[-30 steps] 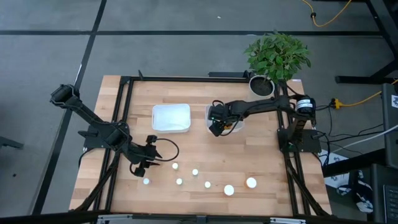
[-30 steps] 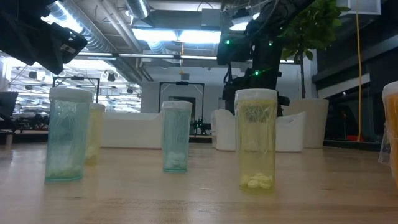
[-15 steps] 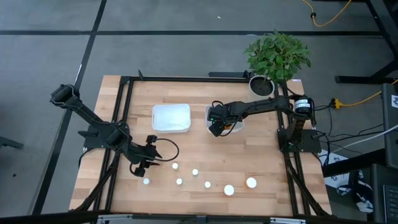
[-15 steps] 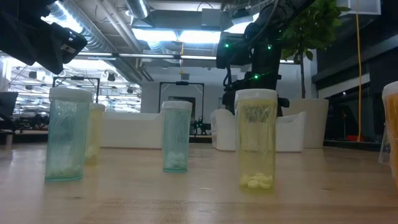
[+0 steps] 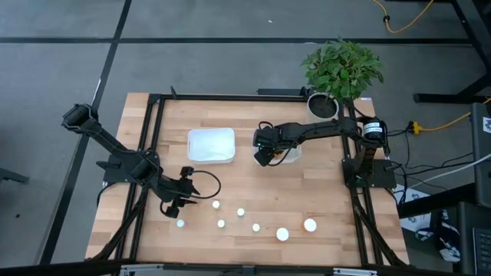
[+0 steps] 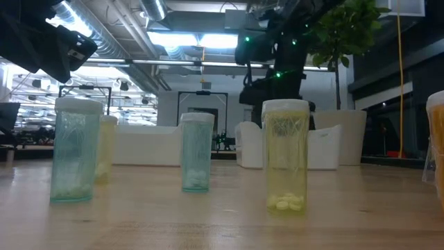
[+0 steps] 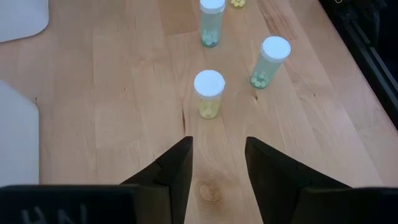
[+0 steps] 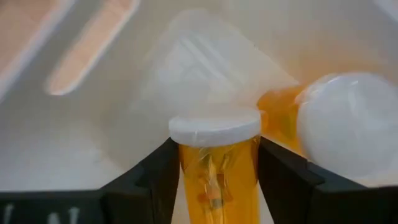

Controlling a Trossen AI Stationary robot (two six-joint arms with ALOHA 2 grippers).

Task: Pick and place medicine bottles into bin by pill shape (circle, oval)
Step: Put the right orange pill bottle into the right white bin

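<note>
The wooden table (image 5: 307, 192) carries two white bins. The right gripper (image 5: 263, 157) hangs over the right bin (image 5: 295, 155), and its wrist view shows its two fingers clamped on an orange medicine bottle (image 8: 214, 165) just under the white cap, with the bin's pale floor beyond. A second orange bottle (image 8: 339, 127) stands upright in that bin, touching or almost touching the held one on one flank. My reading is that the step in hand concerns this orange bottle and the right bin; whether it is being set down or lifted I cannot tell. If it is a placement, the next move calls for parting the fingers and drawing straight up; if it is a pick, for keeping them closed and drawing straight up; either way without nudging the bottle alongside.

The left bin (image 5: 211, 145) sits well to the far side of the right gripper, across the gap between the bins; I see nothing in it from above.

The left gripper (image 5: 175, 204) waits low over the near part of the table, its fingers (image 7: 177, 168) slightly parted with bare wood between them. Just ahead of its tips stands a yellow-tinted bottle (image 7: 208, 94), with a blue-green tinted bottle (image 7: 269, 62) beyond and to one side, and another pale one (image 7: 211, 22) farther off. These belong to the row of capped bottles (image 5: 256, 227) left to sort.
</note>
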